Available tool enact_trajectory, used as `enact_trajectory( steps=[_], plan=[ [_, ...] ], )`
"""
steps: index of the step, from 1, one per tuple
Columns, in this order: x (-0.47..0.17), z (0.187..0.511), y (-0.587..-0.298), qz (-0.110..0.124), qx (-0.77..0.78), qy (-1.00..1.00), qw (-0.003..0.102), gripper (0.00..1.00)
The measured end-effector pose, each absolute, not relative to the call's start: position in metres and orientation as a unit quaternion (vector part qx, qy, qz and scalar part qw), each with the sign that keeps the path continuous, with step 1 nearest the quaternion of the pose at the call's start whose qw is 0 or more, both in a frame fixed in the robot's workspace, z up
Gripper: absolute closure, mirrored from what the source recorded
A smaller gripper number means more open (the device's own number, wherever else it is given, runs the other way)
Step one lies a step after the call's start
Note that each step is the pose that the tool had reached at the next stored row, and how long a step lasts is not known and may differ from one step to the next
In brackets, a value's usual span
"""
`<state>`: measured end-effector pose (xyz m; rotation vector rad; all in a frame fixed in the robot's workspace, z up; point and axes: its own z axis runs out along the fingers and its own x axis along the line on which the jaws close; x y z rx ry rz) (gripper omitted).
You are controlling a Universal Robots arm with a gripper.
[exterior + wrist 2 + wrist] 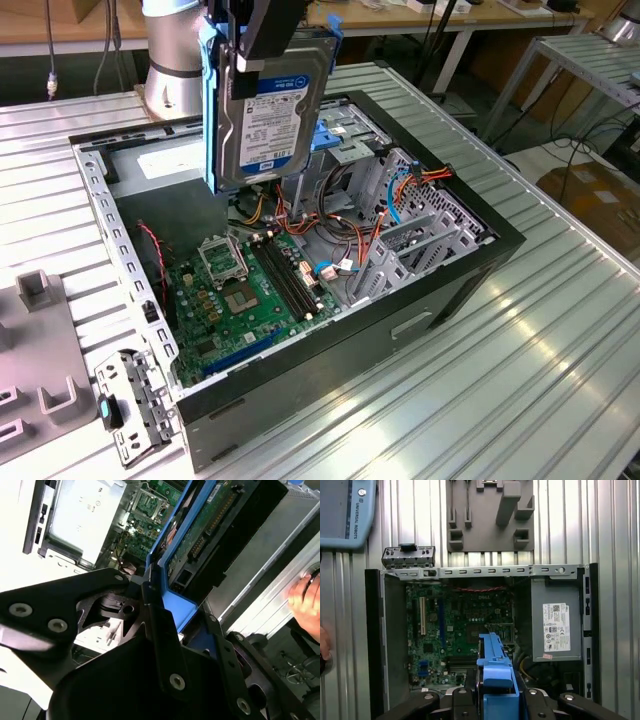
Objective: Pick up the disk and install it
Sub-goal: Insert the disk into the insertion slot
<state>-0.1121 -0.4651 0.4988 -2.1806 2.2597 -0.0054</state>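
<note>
Ribbed metal table [560, 330] lies under everything in the exterior view. At that view's left you see a grey plastic holder [40, 350] lying on it. Next comes the open computer case [430, 300], with the green motherboard [240, 295] flat on its floor. Over the case hangs the disk [270, 110], standing on edge, white label facing the camera, blue frame round it. Your claw [258, 30] pinches the disk at its top edge. Further to that view's right, orange and blue wires [425, 178] run by the metal drive cage [400, 250]. In the second wrist view, a person's hand [305, 597] shows near the table.
</note>
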Motion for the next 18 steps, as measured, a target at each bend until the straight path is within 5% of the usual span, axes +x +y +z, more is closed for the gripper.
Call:
enact_trajectory(
  steps=[18],
  plan=[
    [-0.112, 0.498, -0.513, -0.002, -0.694, 0.72, 0.0, 0.63]
  ],
)
